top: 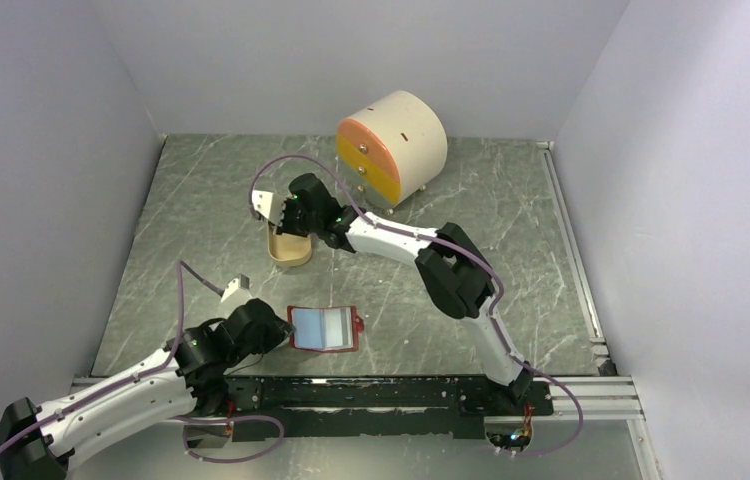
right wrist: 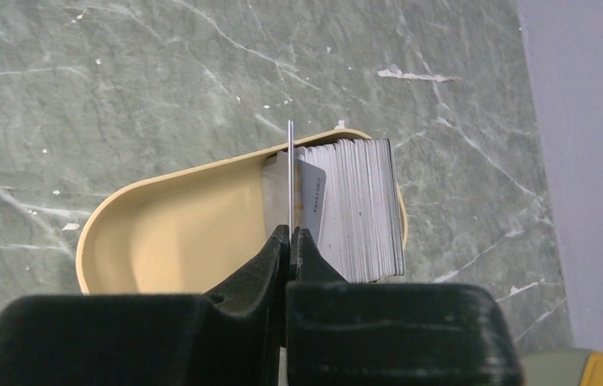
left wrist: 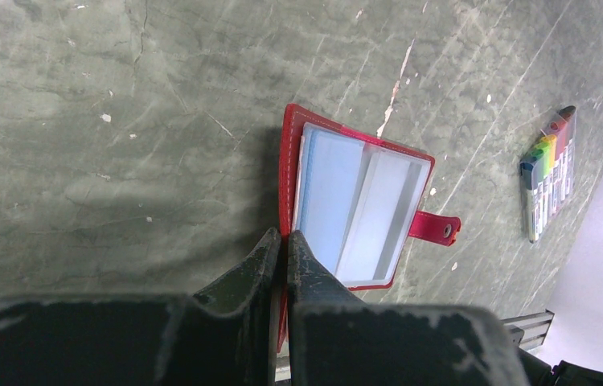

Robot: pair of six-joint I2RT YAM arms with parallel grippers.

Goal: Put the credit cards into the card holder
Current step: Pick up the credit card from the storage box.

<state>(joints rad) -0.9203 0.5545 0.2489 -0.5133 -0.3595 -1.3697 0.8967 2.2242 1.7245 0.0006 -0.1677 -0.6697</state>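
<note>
The red card holder (top: 323,328) lies open on the table in front of the left arm, its pale blue pockets (left wrist: 363,209) facing up. My left gripper (left wrist: 285,235) is shut on its red left edge. In the right wrist view a stack of silver-grey credit cards (right wrist: 363,209) stands on edge at the right end of a tan oval tray (right wrist: 162,233). My right gripper (right wrist: 290,232) is shut on one thin card (right wrist: 290,173), seen edge-on just left of the stack. From above, the right gripper (top: 286,228) hangs over the tray (top: 289,252).
A round cream drawer unit (top: 394,145) with orange and yellow fronts stands at the back. A bundle of rainbow-coloured sticks (left wrist: 550,173) lies on the table beyond the card holder's snap tab (left wrist: 436,227). Grey walls close in the table.
</note>
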